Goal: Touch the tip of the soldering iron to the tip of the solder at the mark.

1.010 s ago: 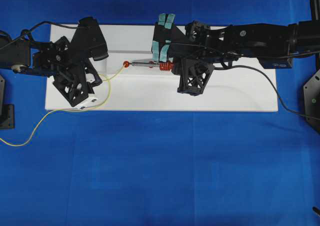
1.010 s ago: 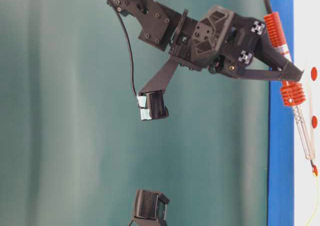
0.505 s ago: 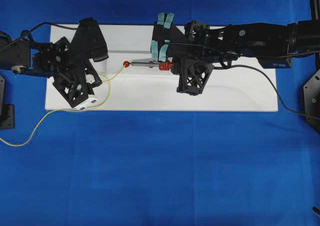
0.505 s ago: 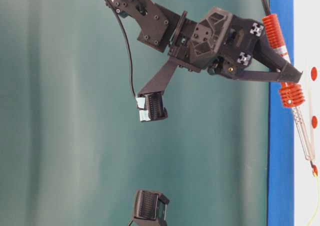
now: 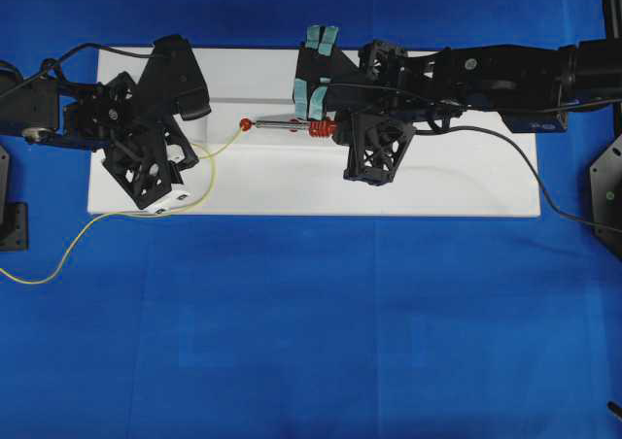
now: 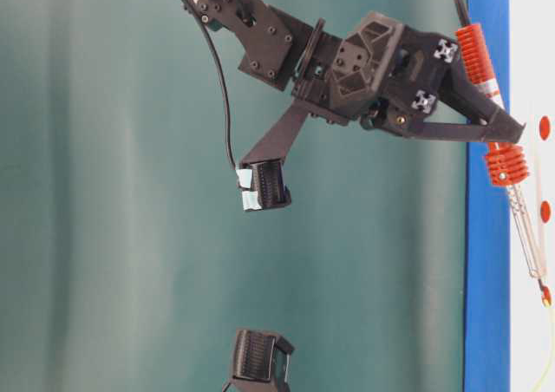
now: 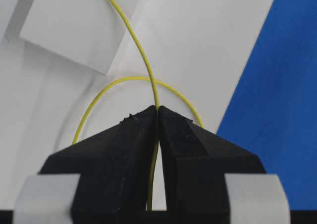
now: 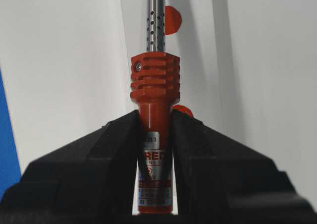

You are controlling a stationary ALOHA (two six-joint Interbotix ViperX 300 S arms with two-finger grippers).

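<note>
Left fingers (image 7: 157, 135) pinch solder (image 7: 141, 55), its tip on red mark (image 5: 247, 124); right fingers (image 8: 154, 135) clamp iron (image 8: 154, 100), tip at mark.

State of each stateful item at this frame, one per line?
Left end effector: shut on the solder.
Right end effector: shut on the soldering iron.
Solder: held, tip on the red mark.
Soldering iron: held, tip at the same mark; contact unclear.
</note>
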